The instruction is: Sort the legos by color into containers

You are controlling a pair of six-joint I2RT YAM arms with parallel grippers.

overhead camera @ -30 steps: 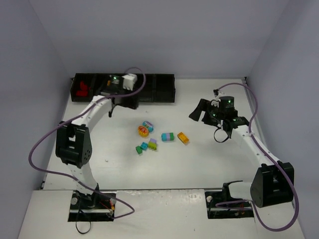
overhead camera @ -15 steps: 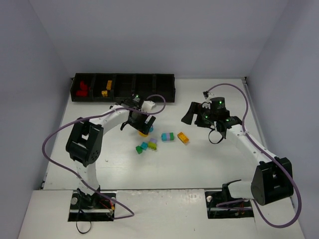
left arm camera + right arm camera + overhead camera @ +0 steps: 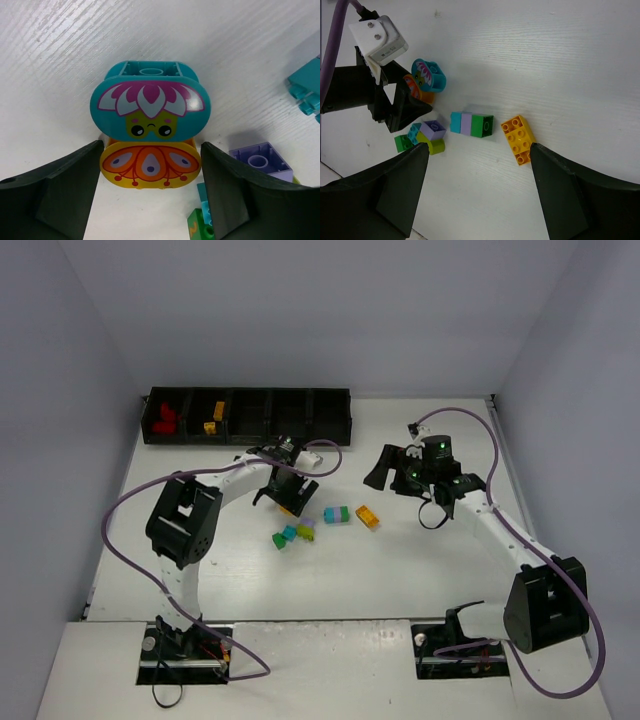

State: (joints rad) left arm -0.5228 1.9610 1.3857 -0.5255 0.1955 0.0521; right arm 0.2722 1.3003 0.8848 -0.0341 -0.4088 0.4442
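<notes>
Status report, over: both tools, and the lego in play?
Left tool open, straddling orange rounded brick. Right tool open, empty, aloft near yellow brick. Teal rounded brick against the orange one, may snag.

The claw [image 3: 151, 167] straddles a rounded orange brick [image 3: 150, 169], its fingers [image 3: 55, 192] close against both sides. A teal flower-faced brick [image 3: 150, 107] touches it behind. Lilac [image 3: 260, 160], cyan [image 3: 307, 85] and green [image 3: 199, 225] bricks lie right on the white bench [image 3: 60, 65].
</notes>
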